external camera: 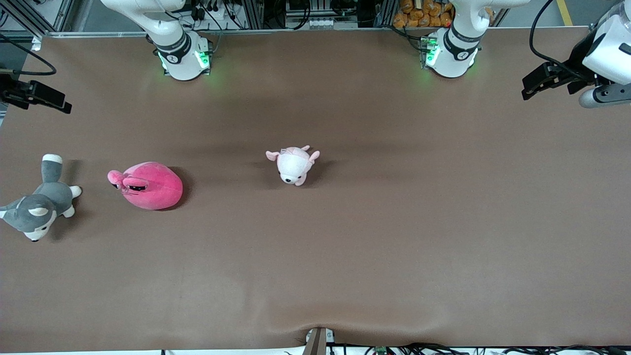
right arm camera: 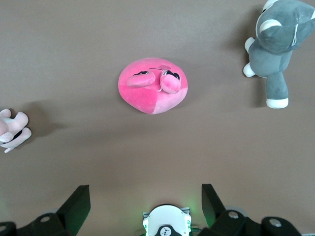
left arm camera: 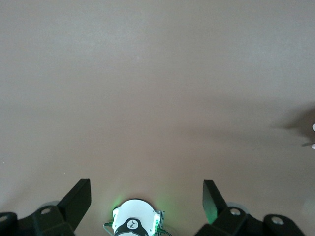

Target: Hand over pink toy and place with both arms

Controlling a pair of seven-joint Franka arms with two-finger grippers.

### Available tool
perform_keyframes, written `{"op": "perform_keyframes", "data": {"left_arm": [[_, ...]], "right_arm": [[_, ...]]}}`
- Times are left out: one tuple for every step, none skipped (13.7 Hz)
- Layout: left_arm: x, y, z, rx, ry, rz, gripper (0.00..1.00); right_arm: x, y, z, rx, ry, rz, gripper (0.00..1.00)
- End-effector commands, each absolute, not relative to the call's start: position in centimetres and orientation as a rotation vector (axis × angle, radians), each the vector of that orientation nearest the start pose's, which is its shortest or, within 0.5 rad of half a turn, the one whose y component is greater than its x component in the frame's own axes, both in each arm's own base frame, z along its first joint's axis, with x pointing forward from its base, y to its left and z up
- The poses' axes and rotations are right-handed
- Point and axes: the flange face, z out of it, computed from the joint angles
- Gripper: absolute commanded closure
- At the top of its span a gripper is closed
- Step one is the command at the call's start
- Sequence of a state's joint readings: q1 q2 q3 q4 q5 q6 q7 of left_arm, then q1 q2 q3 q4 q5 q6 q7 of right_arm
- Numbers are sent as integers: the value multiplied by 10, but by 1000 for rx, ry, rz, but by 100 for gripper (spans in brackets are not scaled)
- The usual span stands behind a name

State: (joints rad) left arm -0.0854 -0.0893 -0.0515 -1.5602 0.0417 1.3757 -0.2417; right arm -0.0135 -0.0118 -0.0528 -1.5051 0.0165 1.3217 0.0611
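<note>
**Desk:** Stock count, please. Toys on the table?

**Operator:** I count three. One pink toy (external camera: pixel 148 186), lying flat toward the right arm's end of the table (external camera: pixel 394 222), about midway between the robots' edge and the camera's edge. Nothing touches it. My right wrist view shows it from above, two dark eyes up, a lighter patch on one side (right arm camera: pixel 152 92). One husky (external camera: pixel 40 204), just beside it, against the right arm's end edge. One pale plush (external camera: pixel 294 164), near the table's centre, well apart from the other two.

**Desk:** Arms?

**Operator:** Two. Both bases stand along the robots' edge, green lamps lit.

**Desk:** Grippers?

**Operator:** Two. The right gripper (external camera: pixel 37 94) hangs high over the corner at the right arm's end, near the robots' edge. In its wrist view the fingers (right arm camera: pixel 78 201) stand wide apart, nothing between them, with the pink toy and husky on the table below. The left gripper (external camera: pixel 540 81) hangs high over the corner at the left arm's end, near the robots' edge. Its fingers (left arm camera: pixel 78 199) are likewise spread wide and empty, over bare table. I list both arms as waiting.

**Desk:** Anything held?

**Operator:** Nothing held.
</note>
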Motion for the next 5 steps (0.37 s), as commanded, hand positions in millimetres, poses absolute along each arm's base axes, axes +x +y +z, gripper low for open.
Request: {"op": "perform_keyframes", "data": {"left_arm": [[503, -64, 665, -3062, -198, 140, 0], [503, -63, 663, -3061, -203, 144, 0], [503, -63, 663, -3061, -203, 144, 0], [503, -62, 664, -3061, -205, 142, 0], [502, -63, 663, -3061, -205, 144, 0]], "right_arm": [[525, -32, 640, -3104, 193, 265, 0], [525, -33, 639, -3103, 195, 268, 0], [525, -35, 638, -3103, 198, 272, 0], [525, -35, 638, -3103, 198, 272, 0], [526, -35, 637, -3102, 198, 275, 0]]}}
